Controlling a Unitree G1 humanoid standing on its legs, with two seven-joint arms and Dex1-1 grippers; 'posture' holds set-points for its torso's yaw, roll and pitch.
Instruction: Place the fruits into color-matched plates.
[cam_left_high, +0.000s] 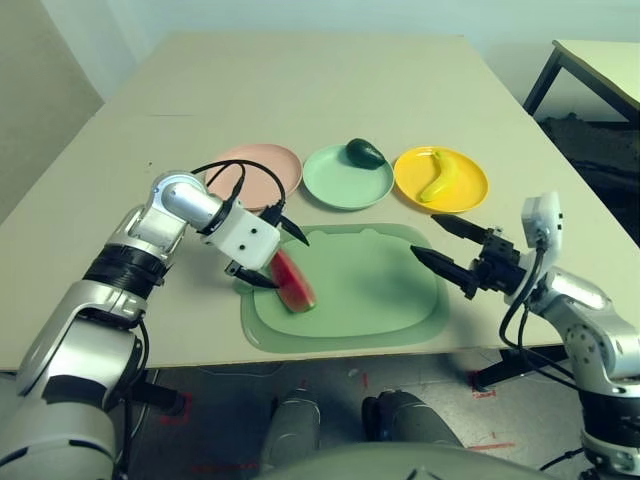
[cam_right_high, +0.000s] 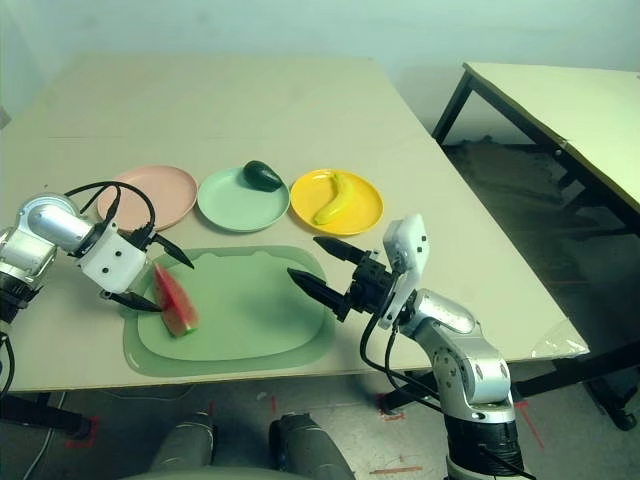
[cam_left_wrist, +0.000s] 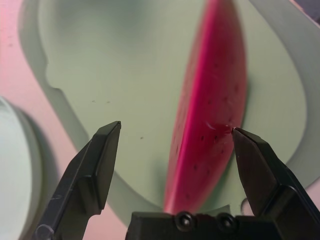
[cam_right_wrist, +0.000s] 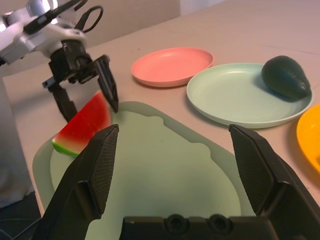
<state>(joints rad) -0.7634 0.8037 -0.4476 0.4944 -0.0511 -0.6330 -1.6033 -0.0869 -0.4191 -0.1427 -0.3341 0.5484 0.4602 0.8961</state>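
The watermelon wedge (cam_left_high: 293, 281) lies on the left part of the green mat (cam_left_high: 380, 290) on the counter (cam_left_high: 300, 90); my left gripper (cam_left_high: 277, 257) straddles it with jaws spread wide, grasping nothing. Behind the mat, the pink plate (cam_left_high: 262, 170) is bare, the avocado (cam_left_high: 365, 152) sits on the green plate (cam_left_high: 340, 182), and the banana (cam_left_high: 440, 176) on the yellow plate (cam_left_high: 465, 185). My right gripper (cam_left_high: 440, 246) hovers by the mat's right edge, released.

From my left wrist, one fingertip (cam_left_wrist: 240, 135) touches the wedge's red face.

From my right wrist, the jaws gape, empty.
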